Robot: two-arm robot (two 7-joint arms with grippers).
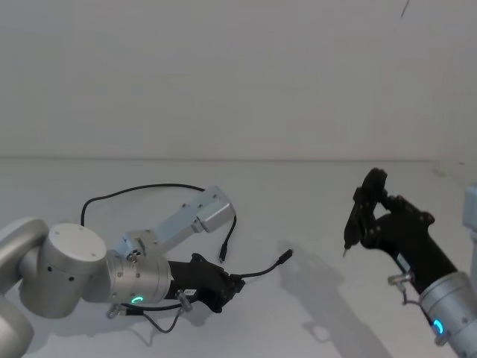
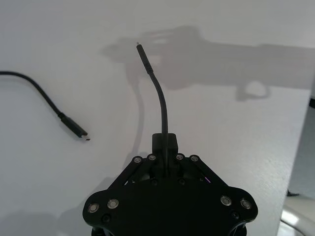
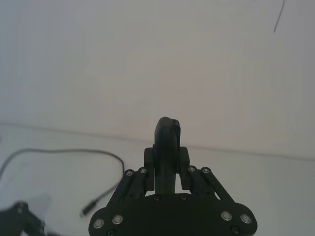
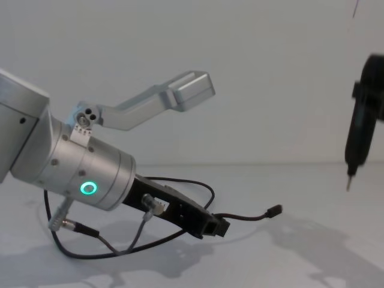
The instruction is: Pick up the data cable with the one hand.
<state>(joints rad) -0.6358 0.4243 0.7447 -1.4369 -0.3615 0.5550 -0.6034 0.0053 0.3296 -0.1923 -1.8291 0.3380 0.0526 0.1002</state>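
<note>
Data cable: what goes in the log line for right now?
left tool: shut on data cable near plug | right tool: raised, holds black pen

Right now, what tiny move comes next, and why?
Probably raise the left gripper straight up: its jaws look shut on the data cable near one plug, but most of the cord lies on the table; the right gripper hovers aside.

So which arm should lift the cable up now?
The left. The left gripper is shut on the cable near one plug, low over the table. The right gripper is up in the air, off to the side, holding a pen-shaped tool.
</note>
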